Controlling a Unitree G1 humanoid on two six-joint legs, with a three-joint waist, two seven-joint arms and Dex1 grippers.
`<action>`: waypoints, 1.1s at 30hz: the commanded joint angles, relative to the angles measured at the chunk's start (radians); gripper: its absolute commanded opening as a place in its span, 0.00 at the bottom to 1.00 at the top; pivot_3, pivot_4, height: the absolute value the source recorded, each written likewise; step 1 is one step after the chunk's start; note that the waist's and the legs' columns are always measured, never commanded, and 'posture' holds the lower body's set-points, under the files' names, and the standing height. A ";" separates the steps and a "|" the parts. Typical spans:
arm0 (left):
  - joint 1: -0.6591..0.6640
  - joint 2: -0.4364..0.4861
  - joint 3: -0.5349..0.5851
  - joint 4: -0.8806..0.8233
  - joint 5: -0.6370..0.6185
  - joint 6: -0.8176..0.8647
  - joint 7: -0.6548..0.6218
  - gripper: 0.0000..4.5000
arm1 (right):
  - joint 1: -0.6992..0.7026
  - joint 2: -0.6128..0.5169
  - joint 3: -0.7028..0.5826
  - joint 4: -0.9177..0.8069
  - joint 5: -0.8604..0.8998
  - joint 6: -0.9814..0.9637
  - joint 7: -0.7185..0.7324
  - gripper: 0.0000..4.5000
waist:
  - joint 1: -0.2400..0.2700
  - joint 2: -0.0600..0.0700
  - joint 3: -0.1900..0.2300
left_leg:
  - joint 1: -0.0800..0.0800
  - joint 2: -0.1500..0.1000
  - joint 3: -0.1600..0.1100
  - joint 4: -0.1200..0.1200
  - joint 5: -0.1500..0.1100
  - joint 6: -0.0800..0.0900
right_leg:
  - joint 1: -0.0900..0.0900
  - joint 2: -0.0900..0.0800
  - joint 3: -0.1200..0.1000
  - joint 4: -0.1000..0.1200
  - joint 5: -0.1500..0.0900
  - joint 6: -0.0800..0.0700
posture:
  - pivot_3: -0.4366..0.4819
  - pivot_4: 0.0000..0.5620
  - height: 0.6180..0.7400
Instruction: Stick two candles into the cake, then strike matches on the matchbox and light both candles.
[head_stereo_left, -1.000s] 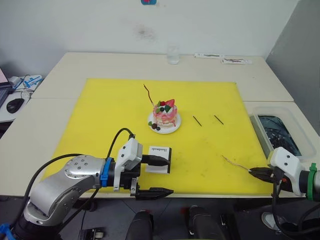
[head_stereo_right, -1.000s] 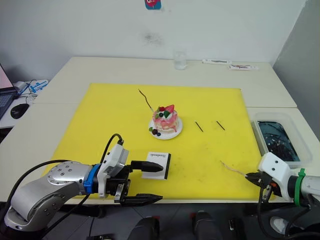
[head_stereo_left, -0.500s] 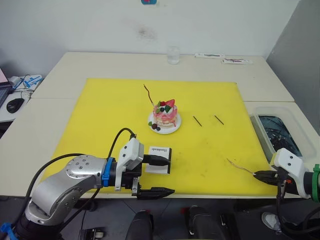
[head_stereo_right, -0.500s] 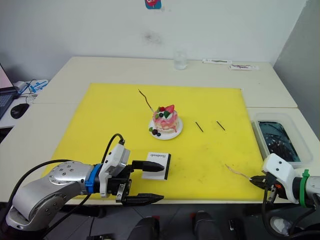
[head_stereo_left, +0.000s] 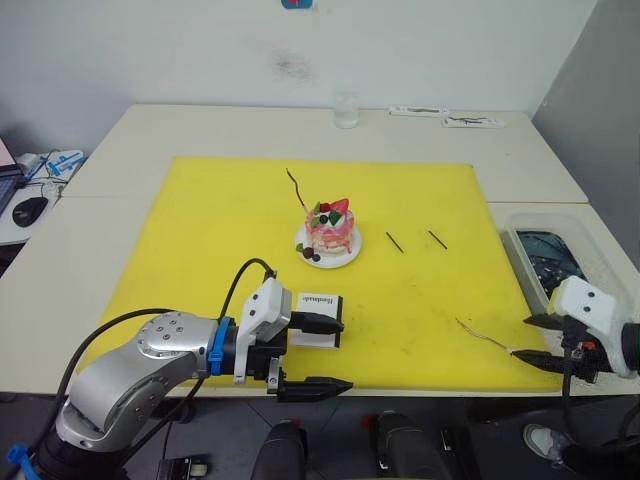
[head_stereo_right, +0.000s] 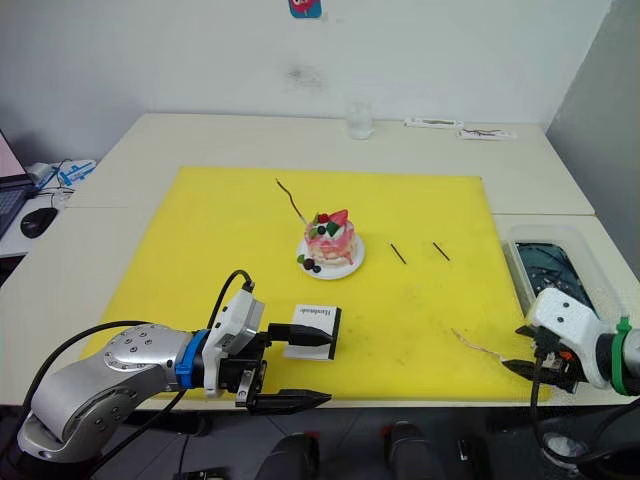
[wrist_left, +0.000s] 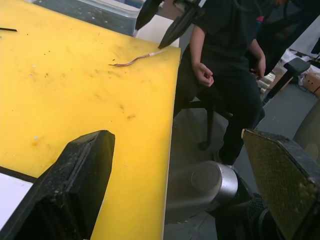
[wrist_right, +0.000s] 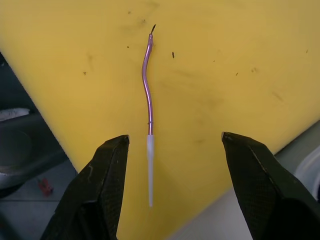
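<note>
The pink cake (head_stereo_left: 329, 229) sits on its white plate (head_stereo_left: 341, 259) mid-mat, with a dark red wavy candle (head_stereo_left: 296, 187) standing tilted in it. A second wavy candle (wrist_right: 147, 95) lies flat on the mat near the right front edge, its pale end short of the edge. My right gripper (wrist_right: 175, 139) is open astride that pale end without touching it. Two matches (head_stereo_left: 394, 242) (head_stereo_left: 437, 238) lie right of the cake. The white matchbox (head_stereo_left: 318, 318) lies near the front edge. My left gripper (head_stereo_left: 325, 352) is open; one finger reaches the box's near side, the other hangs past the table edge.
A yellow mat (head_stereo_left: 230, 230) covers the table's middle. A clear bin (head_stereo_left: 550, 262) holding dark things stands at the right. A glass (head_stereo_left: 346, 110) and small flat items (head_stereo_left: 473, 122) stand at the back. A seated person (wrist_left: 225, 50) is beyond the table's front right.
My right gripper drew the lying candle a little to the right, then opened and let go of its pale end. The left arm has barely moved.
</note>
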 joint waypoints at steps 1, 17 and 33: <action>-0.004 -0.005 -0.021 -0.033 0.022 -0.026 0.003 1.00 | -0.076 -0.070 0.018 -0.059 0.071 0.165 -0.010 0.70 | 0.001 0.000 0.000 | 0.000 0.000 0.000 0.000 0.000 0.000 | 0.000 0.000 0.000 0.000 0.000 0.000 | 0.48 0.27 1.00; 0.004 -0.089 -0.143 -0.088 0.124 -0.097 0.049 1.00 | -0.403 -0.184 0.547 0.051 -0.039 0.168 0.006 0.70 | 0.000 0.000 0.000 | 0.000 0.000 0.001 0.000 0.000 0.000 | -0.001 -0.001 0.000 0.000 0.000 0.000 | 0.48 0.27 1.00; -0.014 -0.114 -0.175 -0.083 0.154 -0.107 0.075 1.00 | -0.554 -0.125 0.718 0.148 -0.149 0.141 0.085 0.41 | 0.000 0.001 0.000 | 0.000 0.000 0.001 0.000 0.000 0.000 | 0.000 -0.001 0.000 0.000 0.000 0.000 | 0.48 0.27 1.00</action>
